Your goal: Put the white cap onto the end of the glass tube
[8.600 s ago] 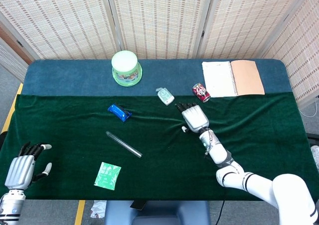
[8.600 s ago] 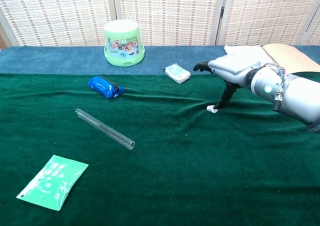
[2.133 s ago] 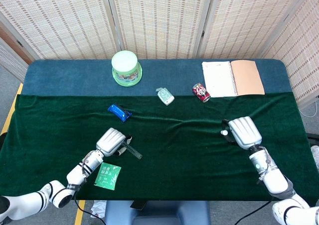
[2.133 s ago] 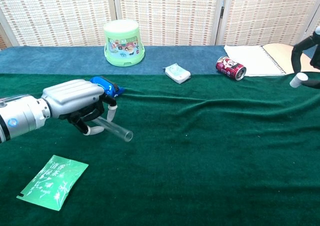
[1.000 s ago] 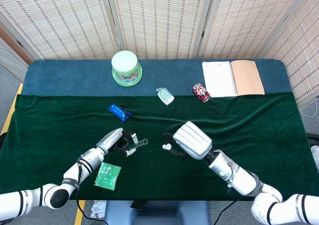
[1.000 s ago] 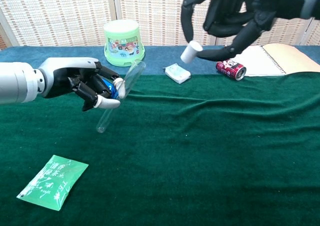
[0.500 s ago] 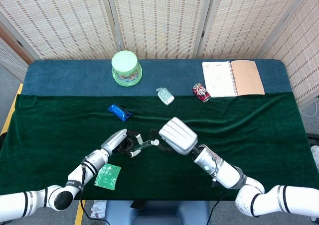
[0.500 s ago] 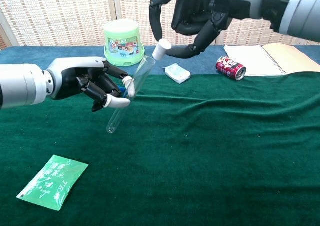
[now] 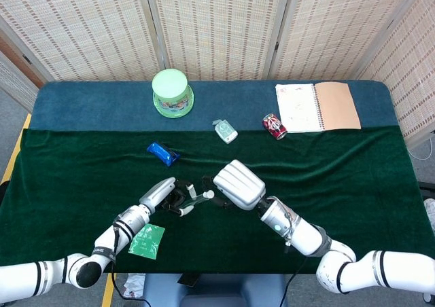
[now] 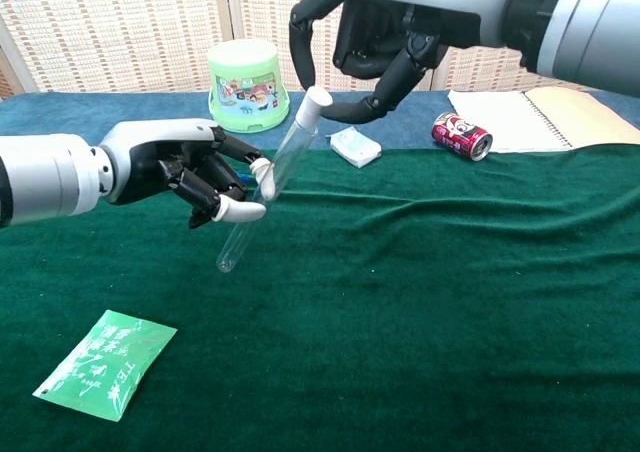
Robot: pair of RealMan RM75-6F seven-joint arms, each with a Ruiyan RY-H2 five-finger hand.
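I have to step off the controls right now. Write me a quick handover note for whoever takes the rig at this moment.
Left hand: holds the glass tube off the table, tilted, upper end toward the right hand.
Right hand: pinches the white cap at the tube's upper end.
Done: both parts picked up and brought together; the cap sits at or on the tube's mouth.
Left: the views cannot confirm that the cap is fully seated, so press it home, then release.
Nearby on the table: green packet, blue packet, green tub, red can, notebook.

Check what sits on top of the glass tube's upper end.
The white cap sits on the upper end of the glass tube, pinched by the right hand. How far it is seated cannot be seen.
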